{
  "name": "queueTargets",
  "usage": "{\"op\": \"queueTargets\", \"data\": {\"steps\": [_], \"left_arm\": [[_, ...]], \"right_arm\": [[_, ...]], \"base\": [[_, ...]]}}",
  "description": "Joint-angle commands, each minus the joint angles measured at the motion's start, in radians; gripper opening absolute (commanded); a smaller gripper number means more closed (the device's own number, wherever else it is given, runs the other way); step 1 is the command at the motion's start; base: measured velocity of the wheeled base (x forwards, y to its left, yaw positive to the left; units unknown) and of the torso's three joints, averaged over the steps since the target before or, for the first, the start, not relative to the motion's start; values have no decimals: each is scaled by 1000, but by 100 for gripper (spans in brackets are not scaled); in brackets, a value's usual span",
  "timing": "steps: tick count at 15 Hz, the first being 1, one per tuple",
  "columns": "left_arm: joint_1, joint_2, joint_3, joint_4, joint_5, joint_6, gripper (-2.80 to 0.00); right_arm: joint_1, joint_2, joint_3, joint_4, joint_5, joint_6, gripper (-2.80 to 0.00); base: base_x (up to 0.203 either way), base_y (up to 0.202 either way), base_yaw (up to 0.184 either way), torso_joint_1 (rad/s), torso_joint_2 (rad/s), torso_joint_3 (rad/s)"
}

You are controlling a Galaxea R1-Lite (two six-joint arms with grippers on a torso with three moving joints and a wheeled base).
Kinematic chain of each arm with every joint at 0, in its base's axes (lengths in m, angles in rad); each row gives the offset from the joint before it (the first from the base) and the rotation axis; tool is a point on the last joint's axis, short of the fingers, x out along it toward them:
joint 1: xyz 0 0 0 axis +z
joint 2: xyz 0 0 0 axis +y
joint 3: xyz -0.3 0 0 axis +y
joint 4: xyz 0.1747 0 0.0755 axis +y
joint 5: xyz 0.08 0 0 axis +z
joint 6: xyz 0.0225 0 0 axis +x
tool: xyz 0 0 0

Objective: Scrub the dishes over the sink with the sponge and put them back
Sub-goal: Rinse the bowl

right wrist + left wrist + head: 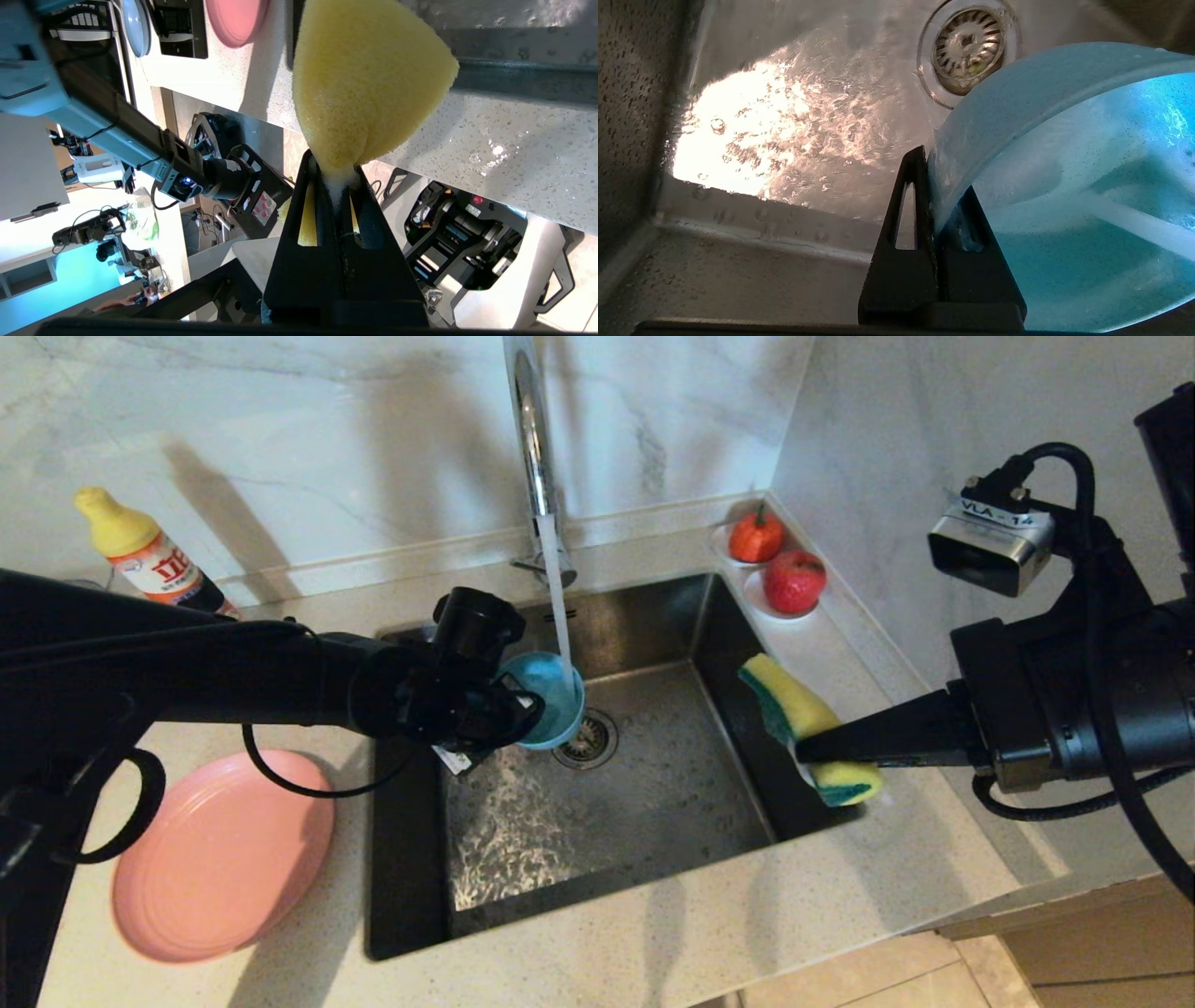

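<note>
My left gripper (523, 709) is shut on the rim of the teal-blue bowl (553, 695), holding it tilted over the sink (653, 803) under the running water from the faucet (532, 448). In the left wrist view the gripper (931, 186) pinches the bowl (1087, 196) wall, one finger inside, one outside. My right gripper (808, 751) is shut on the yellow and green sponge (798, 709), held above the sink's right edge. The sponge (369, 79) bulges out from the right gripper (332, 170). The pink plate (224, 854) lies on the counter left of the sink.
A yellow-capped bottle (145, 555) stands at the back left. Two red fruits on small dishes (780, 565) sit in the back right corner by the wall. The drain strainer (586, 739) lies below the bowl. Water covers the sink floor.
</note>
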Motion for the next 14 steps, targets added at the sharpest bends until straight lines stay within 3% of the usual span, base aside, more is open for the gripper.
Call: {"op": "queueTargets", "data": {"steps": [1, 5, 14], "left_arm": [[0, 10, 10, 3, 2, -7, -280], [-1, -39, 84, 6, 1, -6, -280], [-3, -38, 87, 4, 0, -3, -280]], "right_arm": [[0, -13, -7, 3, 2, 0, -280], [0, -16, -13, 3, 3, 2, -280], [0, -24, -13, 3, 4, 3, -280]], "base": [[0, 0, 0, 0, 0, 0], [0, 0, 0, 0, 0, 0], [0, 0, 0, 0, 0, 0]]}}
